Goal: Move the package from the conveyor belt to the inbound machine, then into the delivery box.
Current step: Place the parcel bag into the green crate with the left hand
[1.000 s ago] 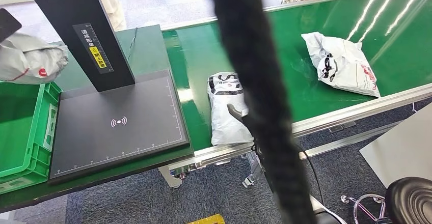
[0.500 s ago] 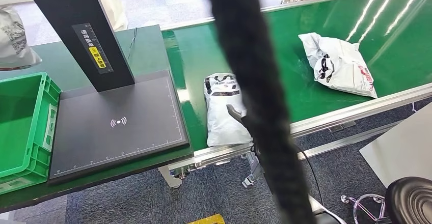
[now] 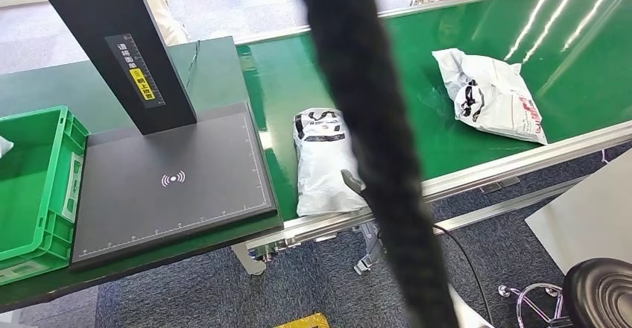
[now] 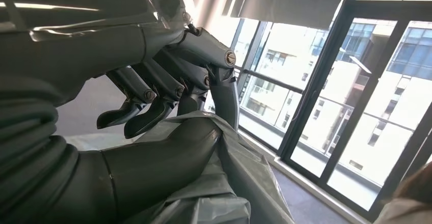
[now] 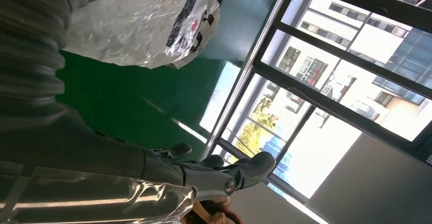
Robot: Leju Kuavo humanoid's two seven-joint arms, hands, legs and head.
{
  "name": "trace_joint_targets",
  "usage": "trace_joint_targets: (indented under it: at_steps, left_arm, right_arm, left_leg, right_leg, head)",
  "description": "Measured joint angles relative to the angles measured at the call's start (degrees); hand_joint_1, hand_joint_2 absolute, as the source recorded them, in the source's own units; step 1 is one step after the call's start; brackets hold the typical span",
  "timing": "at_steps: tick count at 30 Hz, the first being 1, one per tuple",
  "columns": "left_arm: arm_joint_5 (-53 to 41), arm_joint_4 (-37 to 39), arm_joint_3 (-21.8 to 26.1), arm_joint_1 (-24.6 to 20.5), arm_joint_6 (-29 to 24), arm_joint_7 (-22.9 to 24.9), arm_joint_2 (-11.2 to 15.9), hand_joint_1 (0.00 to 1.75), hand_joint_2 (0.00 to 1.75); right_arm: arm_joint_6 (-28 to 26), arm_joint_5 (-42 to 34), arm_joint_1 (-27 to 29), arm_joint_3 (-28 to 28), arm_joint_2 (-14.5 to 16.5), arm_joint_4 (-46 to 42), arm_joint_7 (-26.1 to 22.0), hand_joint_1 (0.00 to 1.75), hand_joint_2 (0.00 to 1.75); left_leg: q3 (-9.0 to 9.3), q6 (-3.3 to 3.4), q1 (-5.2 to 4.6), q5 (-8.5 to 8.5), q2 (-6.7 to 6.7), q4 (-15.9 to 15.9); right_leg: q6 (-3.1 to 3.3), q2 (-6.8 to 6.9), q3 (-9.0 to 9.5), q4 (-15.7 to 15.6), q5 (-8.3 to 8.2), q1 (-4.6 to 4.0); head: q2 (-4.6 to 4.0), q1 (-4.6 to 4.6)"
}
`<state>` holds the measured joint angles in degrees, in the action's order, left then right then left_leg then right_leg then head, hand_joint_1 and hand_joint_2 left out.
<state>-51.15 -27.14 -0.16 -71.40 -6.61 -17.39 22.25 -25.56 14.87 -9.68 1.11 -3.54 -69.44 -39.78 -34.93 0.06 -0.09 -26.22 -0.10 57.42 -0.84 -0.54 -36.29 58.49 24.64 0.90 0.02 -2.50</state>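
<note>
1. The left hand (image 4: 168, 132) has its thumb and fingers (image 4: 204, 56) clamped on a crinkly grey package (image 4: 229, 183), seen in the left wrist view with big windows behind it.
2. The right hand (image 5: 224, 175) is empty, fingers stretched out and spread, just above the green conveyor belt (image 3: 447, 67).
3. Two white packages lie on the belt: one with black print (image 3: 324, 165) near the belt's front edge, next to the inbound machine (image 3: 171, 183), and another with black and red print (image 3: 492, 95) well apart, further along.
4. The green delivery box (image 3: 45, 194) touches the machine's left side on the dark green tabletop (image 3: 216, 63), with a scrap of white at its left edge.
5. A thick black cable (image 3: 373, 134) hangs across the head view.
</note>
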Motion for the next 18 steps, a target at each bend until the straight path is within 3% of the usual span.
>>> trace_joint_targets:
  at_steps: [4,9,18]
  left_arm:
    - [4.16,-1.54,3.14,9.00,-1.43,-5.94,4.22,1.75,1.75]
    - [8.12,-4.18,6.38,18.44,-1.64,-8.71,7.83,1.75,1.75]
    - [11.78,-7.60,10.13,27.44,-1.48,-9.39,11.18,1.75,1.75]
  right_arm:
    - [-1.01,-0.49,4.18,0.00,-0.46,-2.50,-0.02,0.00,1.75]
    - [-2.19,-1.20,9.61,-0.01,-1.33,-6.56,-0.04,0.00,1.75]
    - [-2.31,-2.32,14.15,-0.13,-2.40,-11.04,-0.07,0.00,1.75]
  left_leg:
    - [0.04,-0.09,0.00,-0.09,0.13,0.00]
    - [0.03,-0.15,0.00,-0.17,0.15,-0.02]
    - [0.10,-0.17,0.00,-0.20,0.16,-0.03]
  right_leg:
    - [0.08,-0.10,-0.03,-0.01,0.09,-0.01]
    - [0.14,-0.10,-0.05,-0.02,0.18,-0.01]
    - [0.17,-0.14,0.00,-0.04,0.21,-0.02]
  head:
    - [0.00,0.02]
    - [0.00,0.03]
    - [0.00,0.03]
